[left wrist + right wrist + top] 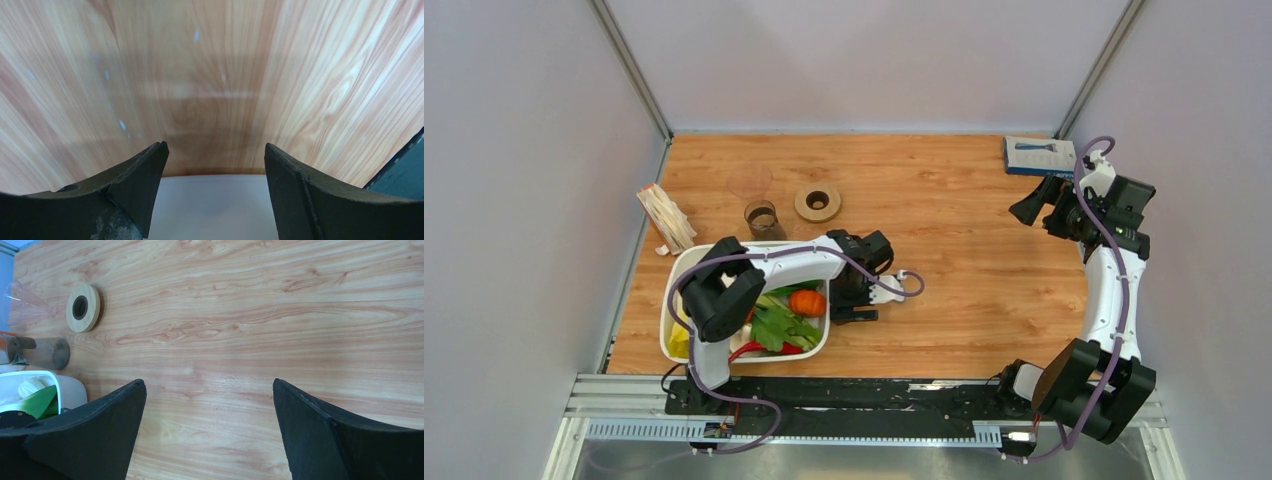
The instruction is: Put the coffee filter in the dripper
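Note:
The white tub's side wall shows at the bottom of the left wrist view, its edge reaching in between the jaws. My left gripper (pixel 215 146) hangs open low beside it; from above, this left gripper (pixel 856 300) sits right of the white tub. The dripper's tan ring base (pixel 817 202) rests at the back left with its clear cone (pixel 749 180) to its left. The ring (pixel 83 307) also shows in the right wrist view. My right gripper (pixel 1030 209) is held high at the right, open and empty (pixel 207 385).
A small brown glass cup (pixel 762 218) stands in front of the cone. A white tub (pixel 677 275) with vegetables lies under the left arm. A paper packet (pixel 666 218) leans at the left edge, and a blue box (pixel 1039 156) lies at the back right.

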`<state>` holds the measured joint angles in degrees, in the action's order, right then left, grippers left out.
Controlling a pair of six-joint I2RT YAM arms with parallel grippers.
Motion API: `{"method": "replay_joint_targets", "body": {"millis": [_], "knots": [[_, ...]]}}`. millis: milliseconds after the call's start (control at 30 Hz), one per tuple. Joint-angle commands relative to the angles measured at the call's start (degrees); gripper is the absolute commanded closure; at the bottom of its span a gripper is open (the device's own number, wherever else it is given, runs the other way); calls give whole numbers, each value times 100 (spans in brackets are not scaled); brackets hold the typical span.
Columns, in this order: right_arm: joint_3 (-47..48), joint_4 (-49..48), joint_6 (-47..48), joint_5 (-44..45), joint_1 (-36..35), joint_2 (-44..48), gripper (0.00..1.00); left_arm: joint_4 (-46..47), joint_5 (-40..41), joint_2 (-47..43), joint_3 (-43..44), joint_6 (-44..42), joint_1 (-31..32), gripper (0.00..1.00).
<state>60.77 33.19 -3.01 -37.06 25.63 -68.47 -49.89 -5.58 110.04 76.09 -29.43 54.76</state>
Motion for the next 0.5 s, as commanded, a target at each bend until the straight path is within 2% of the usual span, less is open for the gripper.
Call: {"method": "replay_joint_targets", "body": {"millis": [0, 233, 467], "knots": [[-4, -205, -65, -141, -3, 132, 0, -358, 129, -633, -498, -680, -377, 19], [30, -197, -77, -151, -5, 97, 0, -584, 133, -1302, -1229, -1336, -674, 18], [14, -189, -75, -161, -5, 96, 0, -697, 129, -1755, -1846, -1733, -1307, 18]]}}
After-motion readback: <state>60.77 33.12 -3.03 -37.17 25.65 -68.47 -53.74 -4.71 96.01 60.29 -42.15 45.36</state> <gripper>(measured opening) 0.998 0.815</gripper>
